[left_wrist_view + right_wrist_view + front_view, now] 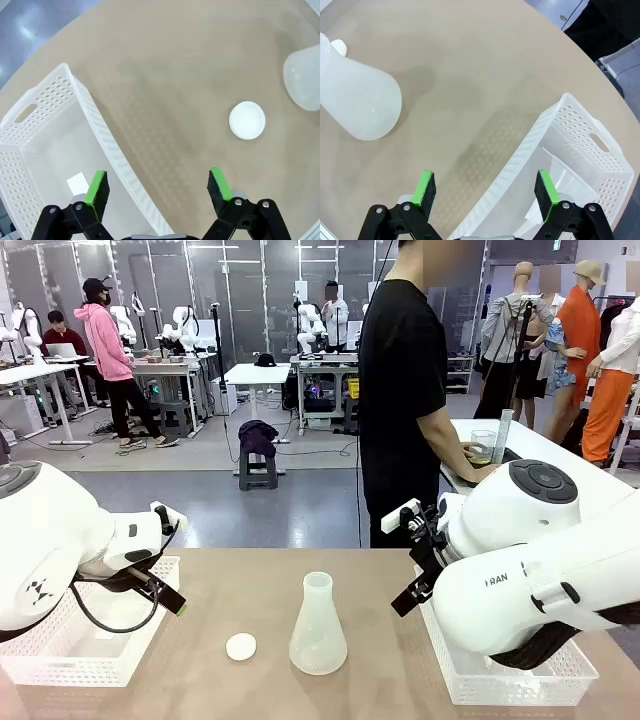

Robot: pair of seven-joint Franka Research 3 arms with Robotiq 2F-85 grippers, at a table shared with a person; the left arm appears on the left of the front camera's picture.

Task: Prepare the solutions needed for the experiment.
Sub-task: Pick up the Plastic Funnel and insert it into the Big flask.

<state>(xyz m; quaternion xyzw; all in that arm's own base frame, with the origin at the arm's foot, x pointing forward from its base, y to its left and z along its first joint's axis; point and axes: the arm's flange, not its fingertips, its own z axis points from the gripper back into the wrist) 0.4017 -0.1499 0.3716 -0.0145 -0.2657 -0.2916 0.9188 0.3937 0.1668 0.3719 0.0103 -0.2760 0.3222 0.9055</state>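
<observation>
Left basket, white and perforated, sat right under the left gripper. The jaws were spread wide with nothing between them. One green pad was over the basket's inside and the other over bare table, so the gripper straddled the basket's near wall. A small white slip lay on the basket floor just beside the inner pad.

A white round cap lay flat on the table, ahead of the left gripper on its outer finger's side and apart from it. The flask was past the cap, upright, frosted, narrow neck up, near the cap but not touching. It stood between the two grippers and well apart from both. Liquid inside was too faint to tell.

Right gripper was also wide open and held nothing. One pad was over the table and the other over the right basket, across its rim. From this gripper the flask lay ahead toward the table-side finger.

A person in a black shirt stood beyond the table's far edge, turned toward a side table.
</observation>
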